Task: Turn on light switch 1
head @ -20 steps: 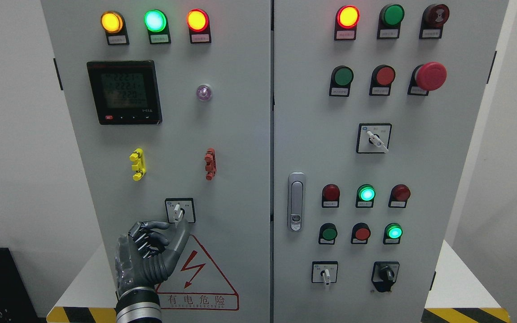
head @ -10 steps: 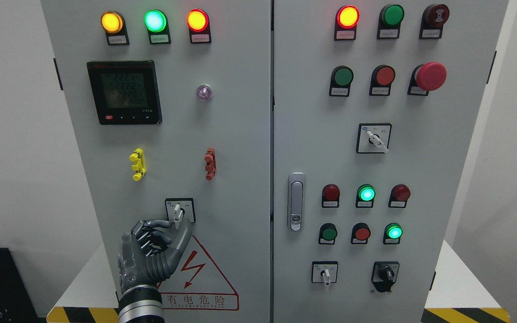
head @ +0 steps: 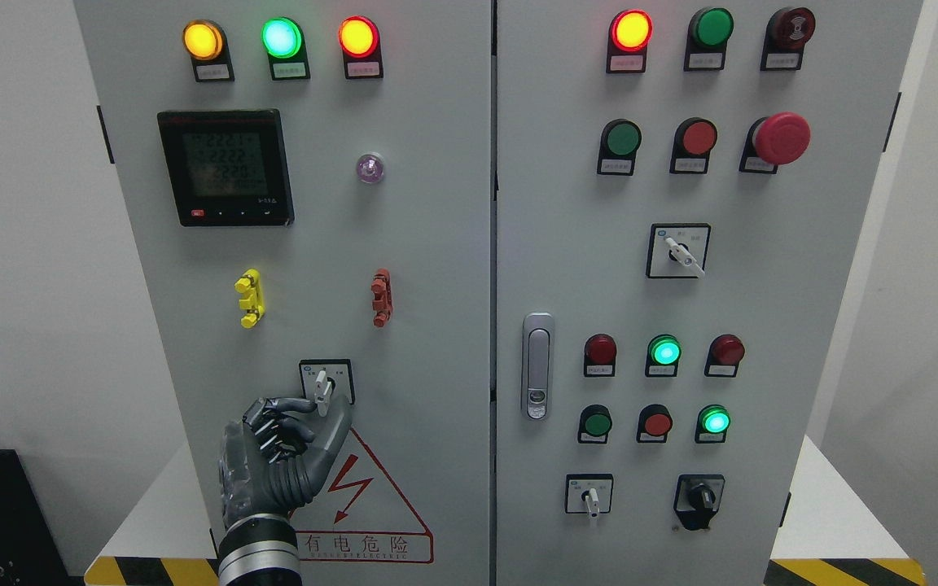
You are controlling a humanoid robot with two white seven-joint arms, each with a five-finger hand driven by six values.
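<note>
Item: switch (head: 324, 386), a small white lever on a square plate low on the left door of the grey cabinet (head: 436, 244), directly above the red warning triangle (head: 355, 496). We note its long axis running close to vertical, the free end pointing down. Item: left hand (head: 278, 456), rising from the bottom edge at lower left, pointing toward the door. Its fingers (head: 286, 404) are curled and hold nothing that we can see; the uppermost one reaches toward the lever's lower tip from the left, while the thumb stands just below and to the right of that tip. Whether either actually touches the lever we cannot tell (the gap, if any, is too fine to read). The switch thus lies just up and right of the hand, the lever's tip sitting between finger and thumb. We judge that the coming move needs a pinch on that tip, then a twist about the lever's pivot. The right hand does not show, so the left is the one placed for the work.
</note>
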